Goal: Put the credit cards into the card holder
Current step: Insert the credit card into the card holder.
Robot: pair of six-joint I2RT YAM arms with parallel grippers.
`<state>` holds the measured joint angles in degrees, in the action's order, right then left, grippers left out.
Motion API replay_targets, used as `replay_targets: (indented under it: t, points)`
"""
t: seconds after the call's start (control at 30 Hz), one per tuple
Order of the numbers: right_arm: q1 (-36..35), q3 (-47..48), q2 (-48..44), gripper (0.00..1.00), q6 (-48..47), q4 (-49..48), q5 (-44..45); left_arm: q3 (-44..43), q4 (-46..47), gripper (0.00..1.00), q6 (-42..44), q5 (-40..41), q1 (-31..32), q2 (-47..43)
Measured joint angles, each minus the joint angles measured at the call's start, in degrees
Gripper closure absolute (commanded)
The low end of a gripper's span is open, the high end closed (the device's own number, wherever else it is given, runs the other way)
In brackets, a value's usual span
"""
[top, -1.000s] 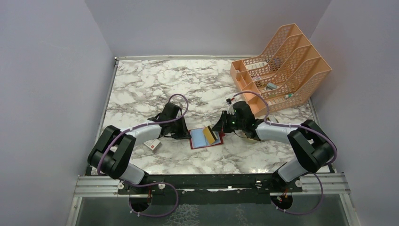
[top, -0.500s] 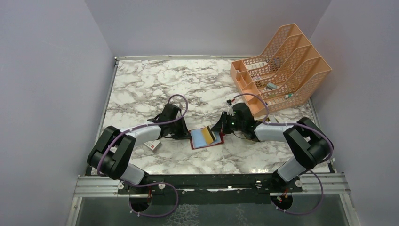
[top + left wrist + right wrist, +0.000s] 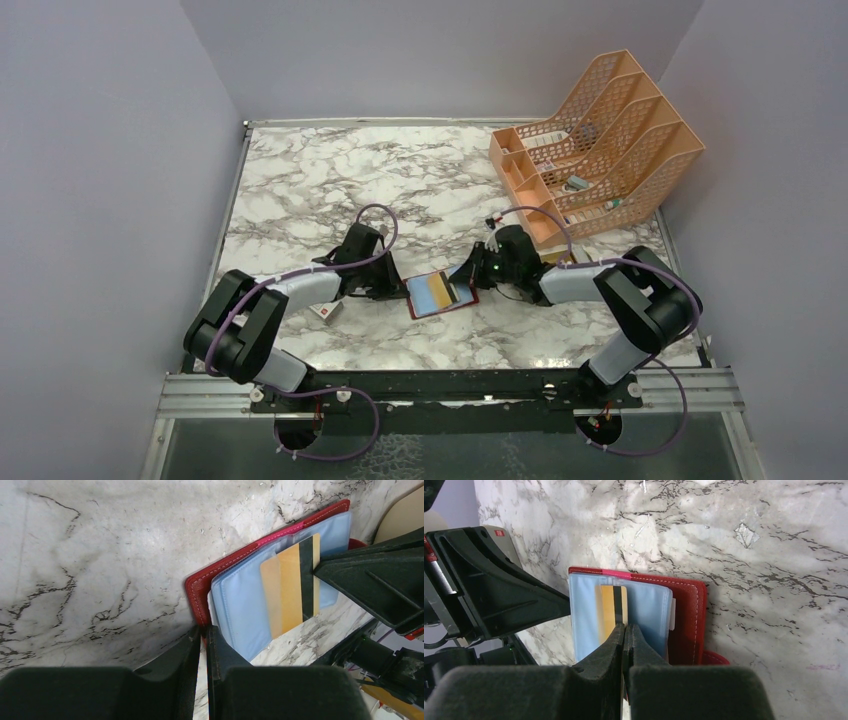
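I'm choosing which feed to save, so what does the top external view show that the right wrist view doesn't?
Only the top external view shows the orange file rack and the whole marble table. Only the right wrist view shows the card holder's white stitching. Both show the open card holder, its blue sleeve, the right end effector shut on the gold card, and the left end effector at the holder's opposite edge.

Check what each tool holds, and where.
Right tool pinches the gold card by its stripe-side edge; left tool pinches the wallet by its edge.
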<state>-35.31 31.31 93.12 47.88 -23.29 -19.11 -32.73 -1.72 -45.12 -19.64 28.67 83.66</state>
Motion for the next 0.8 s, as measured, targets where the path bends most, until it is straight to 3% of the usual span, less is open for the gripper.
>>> replay_targets:
  t: [0.13, 0.47, 0.8]
  points:
    - [-0.70, -0.11, 0.00, 0.97, 0.48, -0.61, 0.33, 0.42, 0.68, 0.85, -0.61, -0.48, 0.22, 0.00]
    - [-1.16, 0.35, -3.67, 0.53, -1.70, 5.68, 3.41, 0.42, 0.76, 0.85, -0.81, -0.57, 0.35, 0.00]
    - [-2.75, 0.48, -6.97, 0.46, -4.28, 10.10, 4.68, 0.42, 0.76, 0.85, -0.87, -0.55, 0.66, 0.00]
